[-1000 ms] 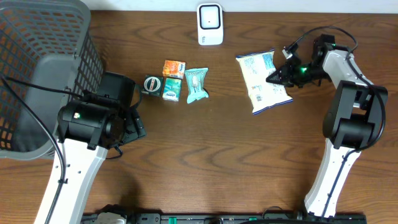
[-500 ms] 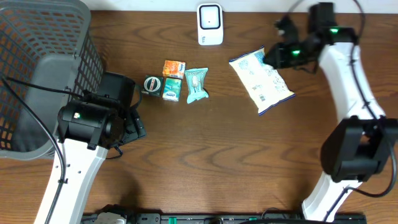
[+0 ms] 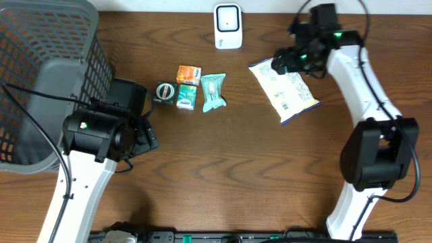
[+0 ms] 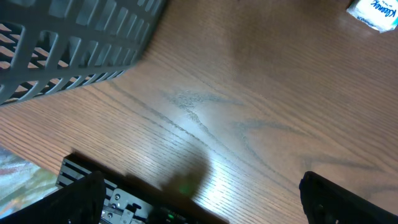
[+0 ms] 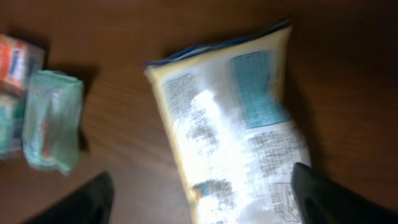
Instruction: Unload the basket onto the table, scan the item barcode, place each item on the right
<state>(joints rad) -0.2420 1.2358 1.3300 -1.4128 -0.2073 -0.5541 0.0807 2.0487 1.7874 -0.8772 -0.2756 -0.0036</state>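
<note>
The item, a white snack bag (image 3: 285,91) with blue edging, lies flat on the wooden table, printed side up. In the right wrist view the bag (image 5: 230,137) fills the middle. My right gripper (image 3: 285,61) hovers open over the bag's far end, and its dark fingertips (image 5: 336,194) stand wide on either side, holding nothing. A white scanner (image 3: 228,25) stands at the back edge, left of the bag. My left gripper (image 4: 199,202) is open over bare wood near the basket, with nothing in it.
A grey mesh basket (image 3: 47,74) fills the left side. An orange box (image 3: 189,73), a green box (image 3: 186,96), a round dark tin (image 3: 165,91) and a teal packet (image 3: 213,91) cluster left of the bag.
My right gripper, shut before, rose and opened above the bag. The left arm has not moved.
</note>
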